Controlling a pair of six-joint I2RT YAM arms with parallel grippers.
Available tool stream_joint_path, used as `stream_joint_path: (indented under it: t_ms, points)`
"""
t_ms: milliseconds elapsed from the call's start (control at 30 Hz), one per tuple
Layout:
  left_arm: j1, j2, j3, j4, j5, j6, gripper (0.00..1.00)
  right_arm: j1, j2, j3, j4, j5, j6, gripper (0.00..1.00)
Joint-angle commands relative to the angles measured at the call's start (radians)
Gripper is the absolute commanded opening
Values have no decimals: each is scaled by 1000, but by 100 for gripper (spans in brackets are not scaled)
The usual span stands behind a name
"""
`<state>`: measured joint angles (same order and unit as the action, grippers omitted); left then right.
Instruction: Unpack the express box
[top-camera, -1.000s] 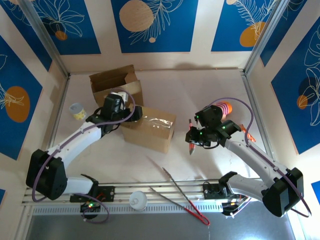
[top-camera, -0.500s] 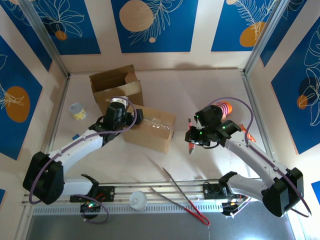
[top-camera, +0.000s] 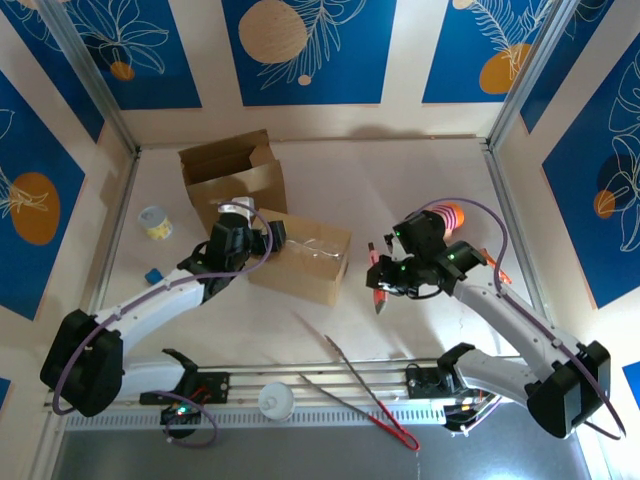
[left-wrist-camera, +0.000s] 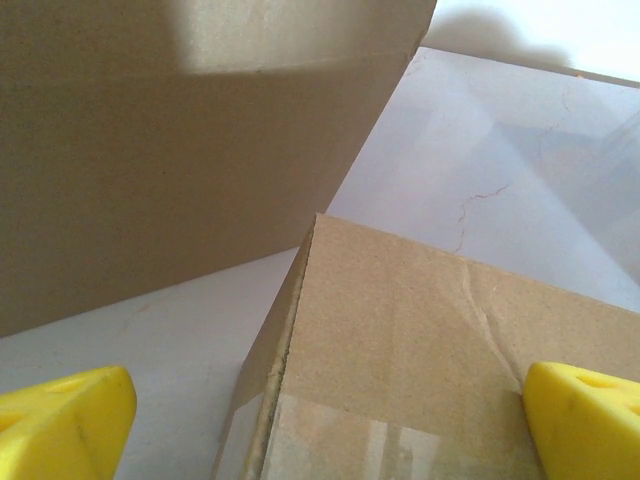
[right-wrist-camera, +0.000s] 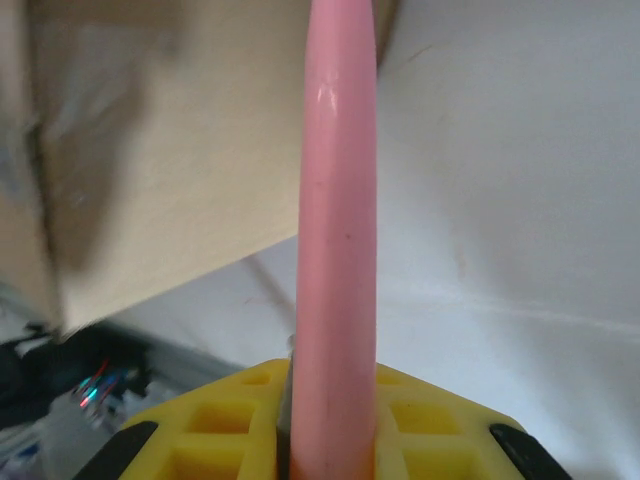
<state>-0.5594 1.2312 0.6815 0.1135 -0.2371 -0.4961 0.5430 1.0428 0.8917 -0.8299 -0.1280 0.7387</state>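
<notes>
**Box sealed, cutter in hand, brace not on yet**

Express box (top-camera: 300, 258) lies flat on the worktop (top-camera: 400, 180), left of centre in the top view. Clear tape over its top looks intact, so by my read no cut is made yet.

Left gripper (top-camera: 266, 238) hovers over the box's upper-left end, jaws fully released, nothing in them. In the left wrist view the yellow fingertips (left-wrist-camera: 62, 420) straddle the taped corner with no visible contact. Likely purpose: pin that end so the box doesn't slide during the cut.

Right gripper (top-camera: 395, 272) is right of centre, jaws clenched on a pink tool (top-camera: 380, 292). It looks like a cutter, but I can't confirm a blade. The tool sits in line with the fingers, probably so the wrist can drag it along the seam. It's near the box's right end, apart from it.

Open carton (top-camera: 232, 170) stands right behind the box at upper left. Touching or not, can't tell. It crowds the left arm's approach.

Tongs (top-camera: 365, 390) lie at bottom centre, untouched.

Risk: cutting before the left side clamps shoves the box.
</notes>
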Motion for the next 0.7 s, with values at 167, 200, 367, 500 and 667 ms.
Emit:
stream_joint_path:
  t_ms: [167, 200, 367, 500, 667]
  points:
    - [-12, 17, -42, -109, -19, 2, 99, -19, -126, -88, 27, -395, -45, 0]
    - [-10, 16, -42, -108, -19, 3, 99, -21, -127, -105, 45, -424, -45, 0]
    - [-11, 12, -48, -109, -22, 1, 98, -23, -113, -151, 102, -446, -35, 0]
    - [-11, 14, -46, -108, -24, 1, 98, -26, -141, -127, 100, -356, -20, 0]
    - [-10, 20, -43, -105, -22, 1, 99, -45, -177, -119, 134, -310, 15, 0]
